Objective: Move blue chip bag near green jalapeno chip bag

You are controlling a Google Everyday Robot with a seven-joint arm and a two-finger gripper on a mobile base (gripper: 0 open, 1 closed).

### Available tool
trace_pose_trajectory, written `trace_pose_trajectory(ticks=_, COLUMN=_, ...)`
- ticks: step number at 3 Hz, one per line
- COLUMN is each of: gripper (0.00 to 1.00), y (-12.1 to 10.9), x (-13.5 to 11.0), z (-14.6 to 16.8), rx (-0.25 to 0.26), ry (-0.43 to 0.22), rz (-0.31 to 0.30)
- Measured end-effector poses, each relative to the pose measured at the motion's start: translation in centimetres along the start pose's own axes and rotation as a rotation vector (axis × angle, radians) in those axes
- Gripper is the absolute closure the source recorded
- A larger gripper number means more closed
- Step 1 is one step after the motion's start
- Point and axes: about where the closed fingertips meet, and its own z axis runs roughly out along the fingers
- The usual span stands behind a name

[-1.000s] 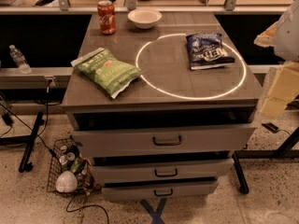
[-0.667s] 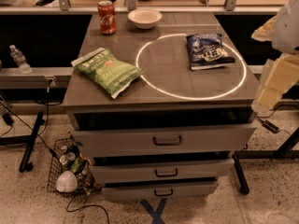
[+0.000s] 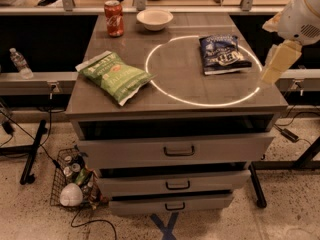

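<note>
The blue chip bag [image 3: 222, 53] lies flat on the right side of the cabinet top [image 3: 175, 89], inside a bright ring of light. The green jalapeno chip bag [image 3: 114, 76] lies flat near the left front corner, well apart from the blue bag. My arm comes in from the upper right, and my gripper [image 3: 277, 63] hangs off the cabinet's right edge, to the right of the blue bag and a little nearer the front. It touches nothing and holds nothing.
A red soda can [image 3: 114, 18] and a white bowl [image 3: 155, 19] stand at the back of the top. Three drawers [image 3: 177, 151] below stand partly open. A wire basket of clutter [image 3: 75, 184] sits on the floor at the left. A water bottle [image 3: 20, 64] lies on a left shelf.
My arm has moved inward along the cabinet's right edge, closer to the blue bag. Both bags lie where they were.
</note>
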Motion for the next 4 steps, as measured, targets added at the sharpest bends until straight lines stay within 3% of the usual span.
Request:
trace_pose_trajectory(ticks=1, gripper=0.0, y=-5.8, x=1.3, z=4.4, rx=0.028, ry=-0.087, rz=0.085)
trace_pose_trajectory(ticks=2, gripper=0.0, y=-9.1, x=1.2, z=8.1, rx=0.045, ry=-0.173, rz=0.159)
trace_pose_trajectory(ticks=4, gripper=0.03, y=-11.8, x=0.0, z=12.9, rx=0.049, ry=-0.261, rz=0.243)
